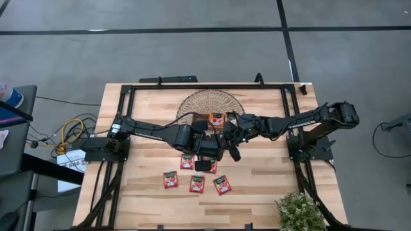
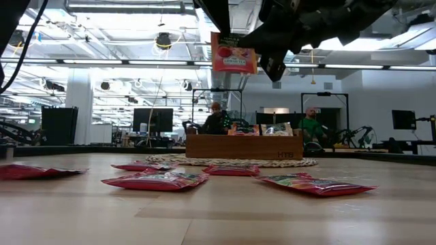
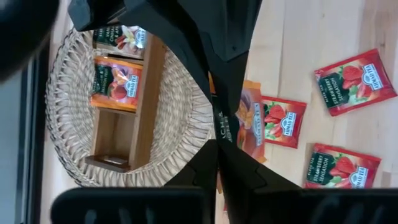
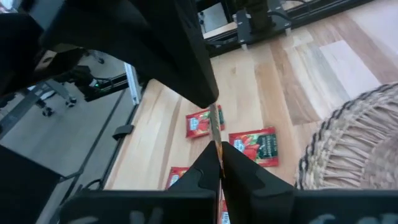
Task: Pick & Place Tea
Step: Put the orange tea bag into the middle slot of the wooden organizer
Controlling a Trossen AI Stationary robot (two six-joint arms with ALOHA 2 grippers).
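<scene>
Wooden surface [image 1: 270, 186] below carries loose red tea sachets [image 1: 197, 185]. My left end effector [image 1: 204, 156] and right end effector [image 1: 226, 151] meet mid-table, both pinching one lifted sachet [image 2: 234, 53]: a handover. Next, one should release before carrying to the tray [image 2: 244, 145].

The pale wooden tabletop [image 1: 257, 192] carries a round woven mat [image 1: 192, 102] at its far middle, several red tea sachets [image 1: 197, 184] lying flat near the front, and a small green plant [image 1: 299, 212] at the front right corner.

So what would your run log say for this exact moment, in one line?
left claw: shut on orange square tea sachet | right claw: shut on same sachet | sachet: held in air | brown wooden tray: on wicker mat
</scene>
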